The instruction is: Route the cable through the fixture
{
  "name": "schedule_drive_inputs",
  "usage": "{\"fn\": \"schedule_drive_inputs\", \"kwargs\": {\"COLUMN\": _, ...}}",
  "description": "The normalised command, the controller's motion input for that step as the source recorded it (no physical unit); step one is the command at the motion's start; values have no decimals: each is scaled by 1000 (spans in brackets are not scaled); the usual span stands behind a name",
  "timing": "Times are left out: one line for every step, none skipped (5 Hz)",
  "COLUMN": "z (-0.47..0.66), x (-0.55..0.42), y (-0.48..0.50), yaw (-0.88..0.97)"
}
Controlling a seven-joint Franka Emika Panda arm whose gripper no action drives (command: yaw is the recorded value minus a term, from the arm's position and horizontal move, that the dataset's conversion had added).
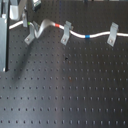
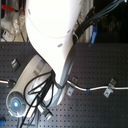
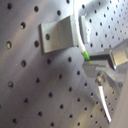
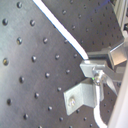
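Black perforated breadboard table [image 1: 65, 95], its regular grid of holes visible in both exterior views; on it, across the upper part of the first exterior view, lies the white cable [image 1: 75, 34], bearing a red band [image 1: 61, 25] and a blue band [image 1: 88, 36]. Bolted to the board along the cable stand three grey clips: the slanted fixture [image 1: 32, 33] toward the first exterior view's left; a middle clip [image 1: 65, 34]; a right clip [image 1: 112, 34].

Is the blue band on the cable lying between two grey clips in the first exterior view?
Yes, the blue band on the cable sits between two clips.
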Motion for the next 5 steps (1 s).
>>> {"fn": "schedule_drive_inputs", "kwargs": {"z": 0, "x": 0, "y": 0, "yaw": -46}}
{"fn": "schedule_drive_inputs", "kwargs": {"z": 109, "x": -49, "y": -400, "yaw": 3}}
{"fn": "schedule_drive_inputs", "kwargs": {"z": 12, "x": -41, "y": -504, "yaw": 120}}
{"fn": "schedule_drive_inputs", "kwargs": {"z": -25, "x": -63, "y": 6, "yaw": 0}}
{"fn": "schedule_drive_inputs", "kwargs": {"z": 9, "x": -53, "y": -488, "yaw": 69}}
